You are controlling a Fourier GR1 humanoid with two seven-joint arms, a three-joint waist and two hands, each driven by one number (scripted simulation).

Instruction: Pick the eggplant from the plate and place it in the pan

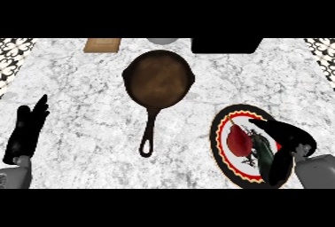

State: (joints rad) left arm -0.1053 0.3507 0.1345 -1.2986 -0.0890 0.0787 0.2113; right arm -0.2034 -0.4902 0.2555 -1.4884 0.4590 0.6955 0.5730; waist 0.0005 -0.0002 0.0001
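A dark eggplant lies on a round patterned plate at the lower right. My right hand arches over the plate's right side, fingers curved above the eggplant and thumb low beside it; the eggplant still rests on the plate. A dark brown cast-iron pan sits in the middle of the counter, its handle pointing toward me. At the left edge my left hand rests open, fingers up.
Along the counter's far edge are a wooden board, a grey round object and a black box. White marble counter stretches between pan and plate.
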